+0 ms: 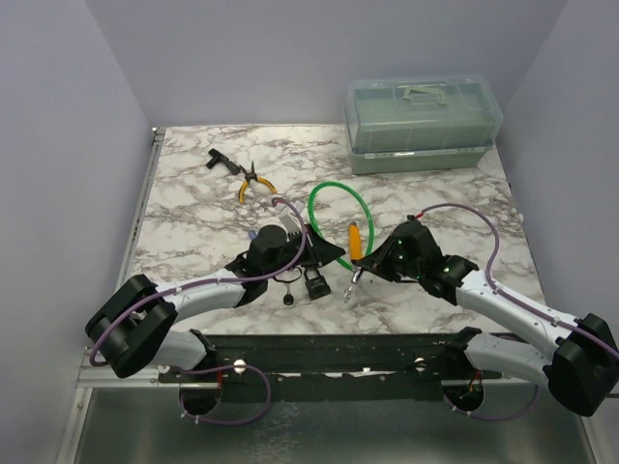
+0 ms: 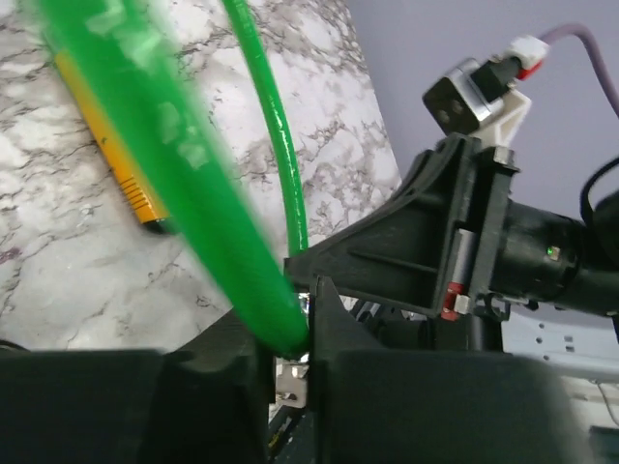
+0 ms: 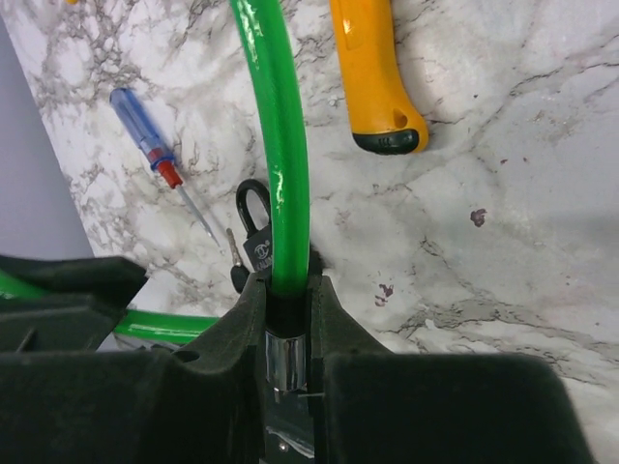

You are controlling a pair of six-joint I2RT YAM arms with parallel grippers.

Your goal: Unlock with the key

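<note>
Left gripper (image 2: 288,340): in your overhead view its fingertips show as a dark point beside the green loop. The wrist view shows them pinching the green cable (image 2: 278,126), which is badly blurred close to the lens. A small metallic piece sits low in the gap; you cannot tell what it is.

Right gripper (image 3: 287,307): fingers are pressed onto the same cable at its end, where the glossy green sleeve gives way to a black collar and a bright steel ferrule. The fingers are matte black.

Across your right wrist view, on the marble-pattern table (image 3: 503,242):
- **Blue-and-red screwdriver (image 3: 150,140):** thin shaft.
- **Key (image 3: 233,248):** a thin silver sliver just beside the padlock's left side. Its lower end is a black head just above the finger, and it is too small for detail.
- **Black padlock (image 3: 253,232):** behind the cable, shackle pointing away, body partly cut off.
- **Orange handle (image 3: 372,77):** smooth, with a dark tip.
</note>
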